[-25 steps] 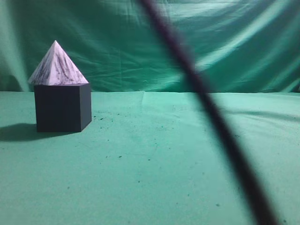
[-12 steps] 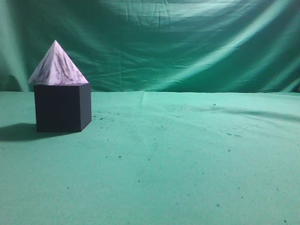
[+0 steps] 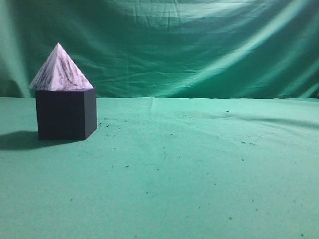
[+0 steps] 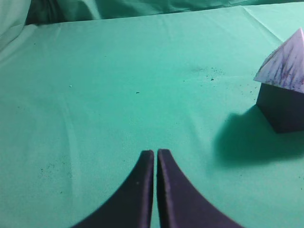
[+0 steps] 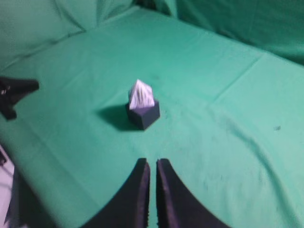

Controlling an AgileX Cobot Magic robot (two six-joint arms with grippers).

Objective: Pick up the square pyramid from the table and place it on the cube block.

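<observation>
The white, purple-streaked square pyramid [image 3: 61, 70] sits upright on top of the dark cube block [image 3: 65, 113] at the left of the green table [image 3: 189, 169]. In the left wrist view the pyramid [image 4: 285, 66] and cube [image 4: 284, 107] are at the right edge. My left gripper [image 4: 156, 153] is shut and empty, well left of them. In the right wrist view the pyramid [image 5: 141, 95] on the cube [image 5: 145, 114] stands far ahead of my right gripper [image 5: 153, 162], which is shut and empty. Neither gripper shows in the exterior view.
A wrinkled green backdrop cloth [image 3: 199, 45] hangs behind the table. The cube casts a shadow [image 3: 17, 140] to its left. In the right wrist view a dark part of the other arm [image 5: 14, 92] shows at the left, and the table's near edge [image 5: 28, 190] runs at lower left.
A dark blurred bar that crossed the exterior view a second ago has gone out of sight. The pyramid and cube have not moved.
</observation>
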